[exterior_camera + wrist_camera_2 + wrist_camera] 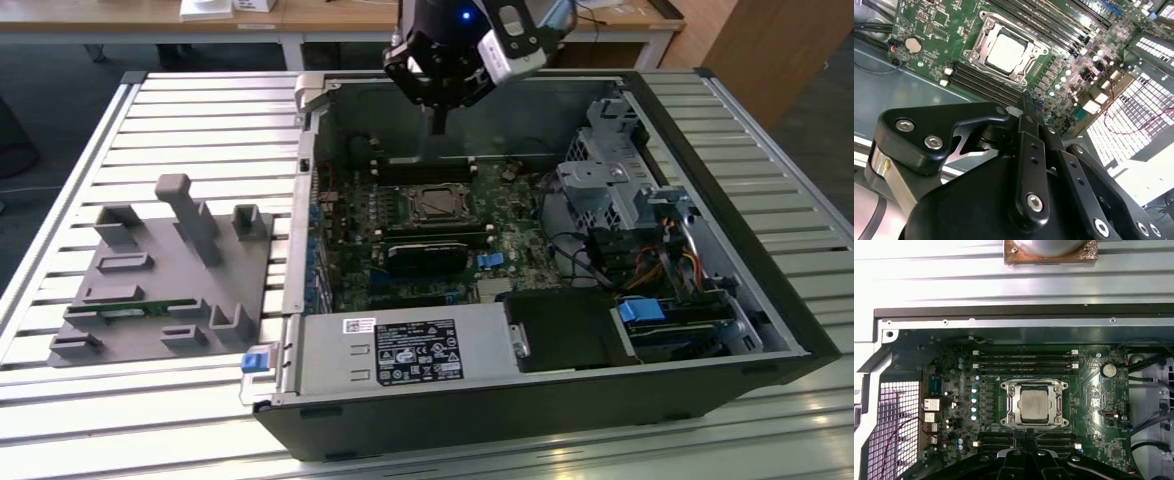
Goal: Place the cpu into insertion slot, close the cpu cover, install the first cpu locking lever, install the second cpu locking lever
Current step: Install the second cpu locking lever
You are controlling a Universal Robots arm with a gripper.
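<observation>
Cpu (1033,405) seated in insertion slot (1012,416) on green motherboard (1094,390); cpu cover (1057,407) lies flat around it. Gripper (1030,100) above board, just beside socket, fingers pressed together, holding nothing. Open computer case (787,330) sits on slatted table (174,120).

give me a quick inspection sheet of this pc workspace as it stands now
surface: slatted metal table carrying the open computer case.
job's things: cpu sits in the insertion slot; cpu cover lies closed around it.
clutter: grey fixture block on the exterior view's left.
grippers: gripper shut, holding nothing, raised beside the socket.
cables: bundle near the drive bays; red wire by the grille.
surroundings: wooden desks behind.
</observation>
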